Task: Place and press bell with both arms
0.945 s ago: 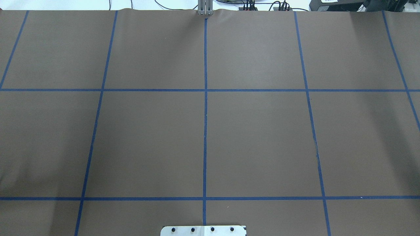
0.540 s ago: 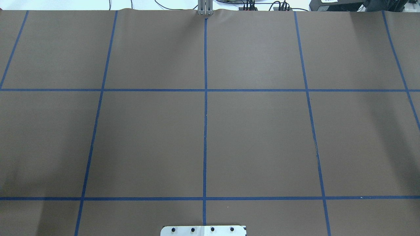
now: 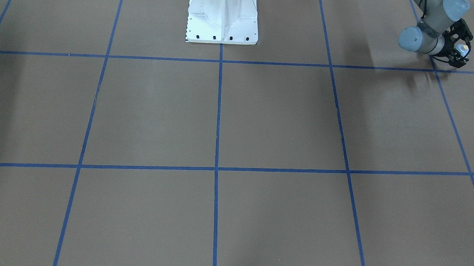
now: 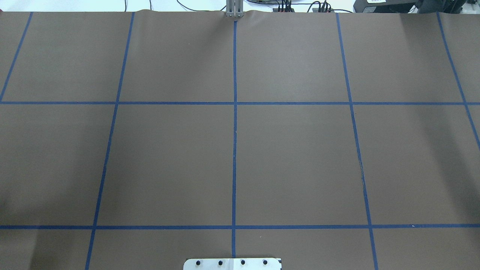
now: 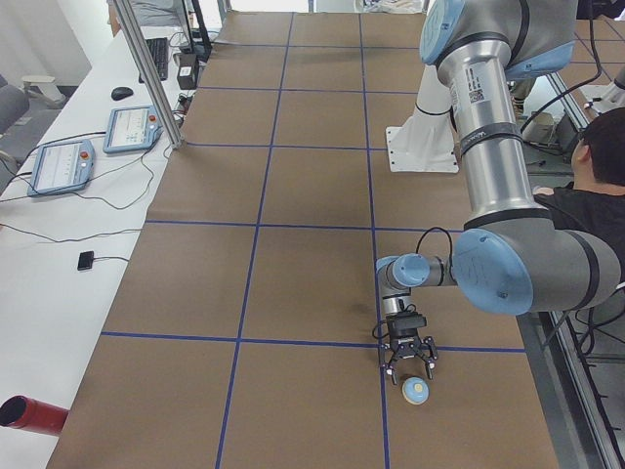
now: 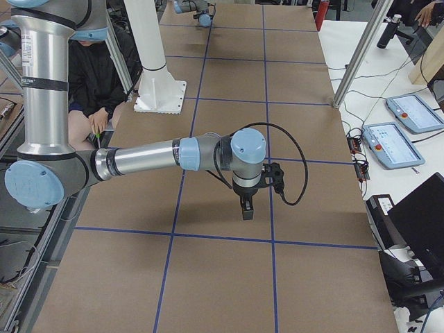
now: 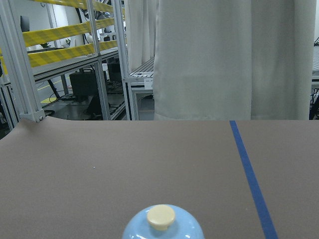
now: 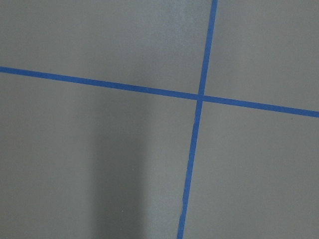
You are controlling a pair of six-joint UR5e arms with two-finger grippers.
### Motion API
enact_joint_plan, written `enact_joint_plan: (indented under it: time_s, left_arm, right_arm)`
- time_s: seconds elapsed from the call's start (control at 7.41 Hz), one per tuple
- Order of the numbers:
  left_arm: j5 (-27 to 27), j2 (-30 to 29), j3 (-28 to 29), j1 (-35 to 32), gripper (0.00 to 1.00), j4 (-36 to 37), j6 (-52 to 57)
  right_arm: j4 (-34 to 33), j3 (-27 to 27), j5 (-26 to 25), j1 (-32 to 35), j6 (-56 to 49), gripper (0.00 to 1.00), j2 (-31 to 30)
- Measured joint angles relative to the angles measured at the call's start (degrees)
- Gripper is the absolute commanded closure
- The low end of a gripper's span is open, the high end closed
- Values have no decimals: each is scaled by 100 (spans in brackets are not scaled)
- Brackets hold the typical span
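Observation:
The light-blue bell (image 5: 417,392) with its cream button stands on the brown table near the left end. It also shows in the front-facing view (image 3: 463,49) and low in the left wrist view (image 7: 163,226). My left gripper (image 5: 410,369) is low over the table. Its fingers are spread open, with the bell just at their tips. In the front-facing view the gripper (image 3: 459,47) sits at the top right. My right gripper (image 6: 246,210) points down, hanging above the table's right part. I cannot tell whether it is open. The right wrist view shows only table and blue tape.
The white pedestal base (image 3: 222,27) stands at the robot's side of the table. A seated person (image 5: 598,166) is behind the left arm. Teach pendants (image 5: 132,127) and a red cylinder (image 5: 27,414) lie on the white side table. The table end is close to the bell.

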Motion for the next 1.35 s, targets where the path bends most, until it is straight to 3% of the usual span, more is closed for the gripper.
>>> enact_joint_plan:
  time_s: [1.22, 1.35]
  left_arm:
    - [-248, -6, 387, 437, 0, -286, -162]
    - [-248, -4, 410, 439, 6, -308, -162]
  right_arm:
    - [-3, 2, -3, 0, 0, 0, -9]
    - [-5, 9, -2, 0, 0, 0, -12]
